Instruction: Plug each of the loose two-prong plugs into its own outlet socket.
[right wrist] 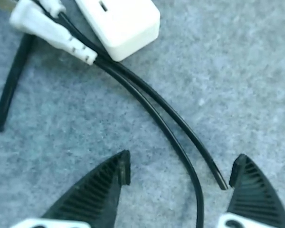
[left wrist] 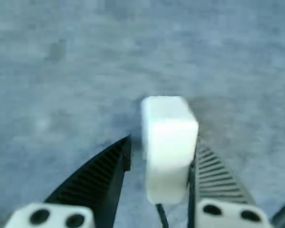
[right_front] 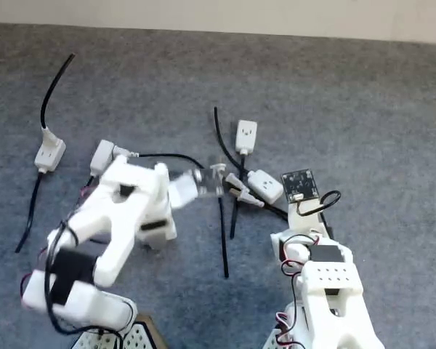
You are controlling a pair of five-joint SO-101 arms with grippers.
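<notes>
Left gripper (left wrist: 161,145): jaws part open around a white rectangular plastic block with a black cord (left wrist: 168,142). One ribbed black finger (left wrist: 213,175) lies flat against the block's side. The other finger sits at the opposite side; contact there is not clear. From above, the block (right_front: 187,185) is near table centre.

Right gripper (right wrist: 181,165): jaws wide apart, gripping nothing. Two thin black cords (right wrist: 156,118) lie on the grey felt-like table cover (right wrist: 256,71) and run through the gap between the fingertips. One cord's cut end lies just beside a fingertip (right wrist: 240,171).

Beyond the right jaws is a white box-shaped plastic outlet socket (right wrist: 128,21). A slim white two-prong plug (right wrist: 47,28) lies against it, not inserted. From above, this socket (right_front: 265,185) is at 3 o'clock from the block, with the slim plug (right_front: 243,195) touching its 9 o'clock side.

A second white outlet socket on a black cord (right_front: 245,136) lies near, at 12 o'clock from the first.

At the table's 9 o'clock lies a white connector on a long black cord (right_front: 49,154); I cannot tell whether it is mated or single. A small white connector piece (right_front: 102,156) lies between it and the left arm (right_front: 123,211); type unclear.
</notes>
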